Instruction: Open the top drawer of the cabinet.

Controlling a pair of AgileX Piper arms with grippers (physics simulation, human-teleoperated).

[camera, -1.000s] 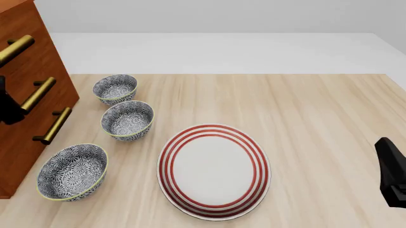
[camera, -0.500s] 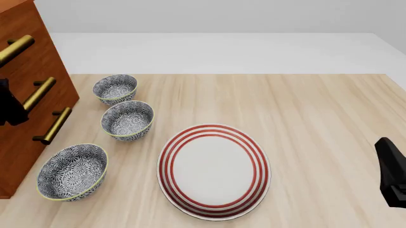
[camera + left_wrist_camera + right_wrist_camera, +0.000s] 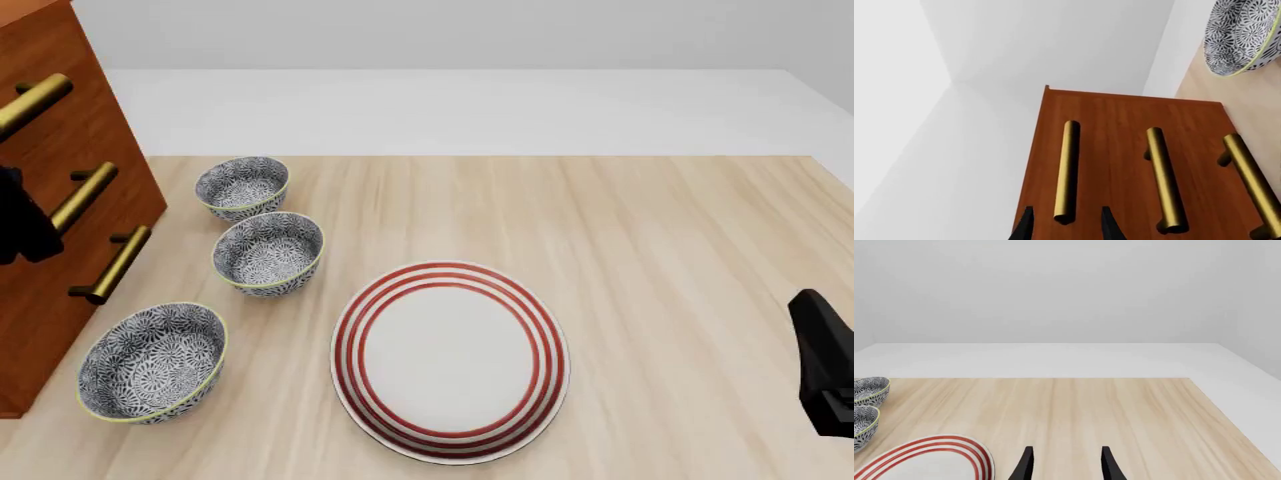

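a simulated tabletop set, not a real room: a bare wooden table (image 3: 667, 250) on a blank white floor and walls, a cabinet (image 3: 54, 180) at 9 o'clock, patterned bowls (image 3: 267, 250) and a striped plate (image 3: 450, 360).

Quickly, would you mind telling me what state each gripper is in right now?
Left gripper: open, fingers either side of the top drawer's handle, not closed on it.
Right gripper: open, holding nothing, above the table.

cabinet (image 3: 54, 180) cut off by front view's left edge, top drawer (image 3: 40, 60) only partly in frame, its handle (image 3: 34, 103) runs off the edge. Left gripper (image 3: 24, 225) mostly out of frame there, contact with handle can't be told. Right gripper (image 3: 827, 365) clipped at right edge.
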